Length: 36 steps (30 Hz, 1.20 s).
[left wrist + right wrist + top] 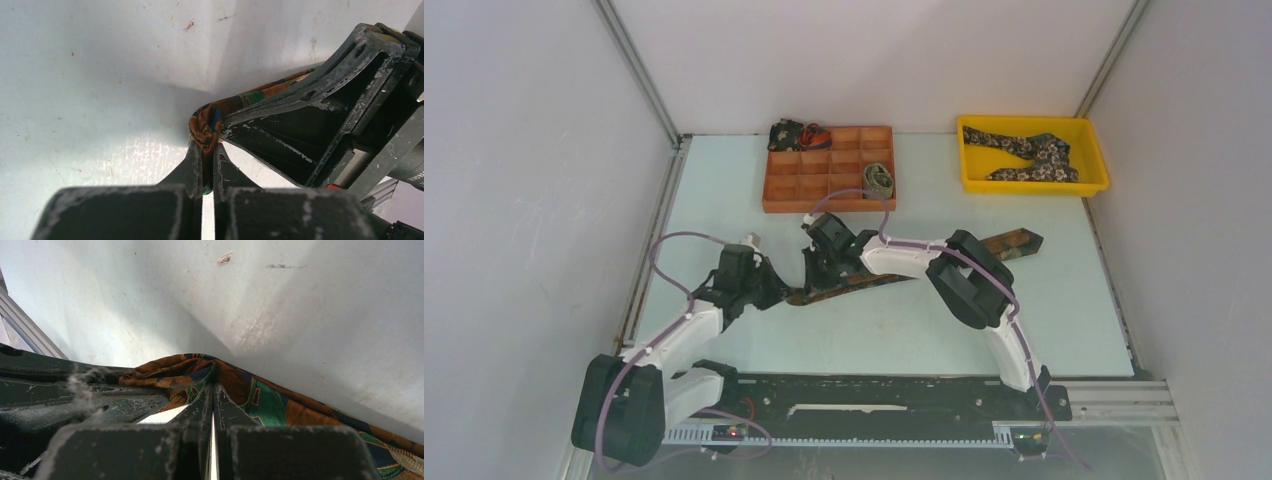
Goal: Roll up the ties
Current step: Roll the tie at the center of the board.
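Observation:
A brown-rust tie (864,284) with green patches lies across the middle of the table; its wide pointed end (1019,243) shows past the right arm. My left gripper (776,288) is shut on the tie's narrow end (206,122), fabric pinched between the jaws. My right gripper (816,272) is shut on the tie (260,400) right beside it, its fingers (300,120) crossing the left wrist view. A rolled olive tie (879,181) sits in the organizer, a rolled dark tie (796,134) at its back left. Dark floral ties (1029,152) lie in the yellow bin.
The orange compartment organizer (824,180) stands at the back centre. The yellow bin (1099,160) stands at the back right. White walls enclose the table on three sides. Purple cables run along both arms.

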{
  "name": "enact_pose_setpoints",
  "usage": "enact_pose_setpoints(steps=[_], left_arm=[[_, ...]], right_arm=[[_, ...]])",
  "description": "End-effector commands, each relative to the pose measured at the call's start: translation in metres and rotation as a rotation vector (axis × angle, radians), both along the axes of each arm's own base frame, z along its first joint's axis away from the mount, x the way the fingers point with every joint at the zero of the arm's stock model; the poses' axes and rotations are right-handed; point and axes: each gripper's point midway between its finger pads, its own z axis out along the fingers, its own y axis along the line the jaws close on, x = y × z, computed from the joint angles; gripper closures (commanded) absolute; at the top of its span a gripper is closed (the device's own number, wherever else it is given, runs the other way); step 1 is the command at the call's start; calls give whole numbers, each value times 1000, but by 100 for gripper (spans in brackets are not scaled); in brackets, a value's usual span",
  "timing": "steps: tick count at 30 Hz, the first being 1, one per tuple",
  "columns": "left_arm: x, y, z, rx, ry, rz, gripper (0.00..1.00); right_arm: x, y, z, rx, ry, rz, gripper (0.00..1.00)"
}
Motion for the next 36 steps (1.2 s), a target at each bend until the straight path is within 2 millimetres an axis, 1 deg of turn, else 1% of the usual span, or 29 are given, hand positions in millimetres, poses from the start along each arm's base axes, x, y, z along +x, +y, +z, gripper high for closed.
enact_pose_setpoints(steps=[1, 10, 18, 22, 26, 36], left_arm=[[14, -3, 25, -10, -77, -16, 100], [15, -4, 35, -10, -66, -27, 100], [16, -4, 40, 8, -47, -43, 100], [15, -3, 34, 28, -13, -55, 100], [14, -4, 25, 37, 22, -62, 100], [15, -8, 9, 76, 84, -80, 100]], right_arm=[[3, 16, 5, 31, -17, 5, 100], [-2, 30, 13, 66, -7, 28, 100], [-7, 47, 21, 129, 16, 51, 100], [-11, 52, 24, 159, 25, 67, 100], [-12, 52, 24, 168, 30, 74, 100], [-12, 46, 22, 168, 34, 73, 100]])
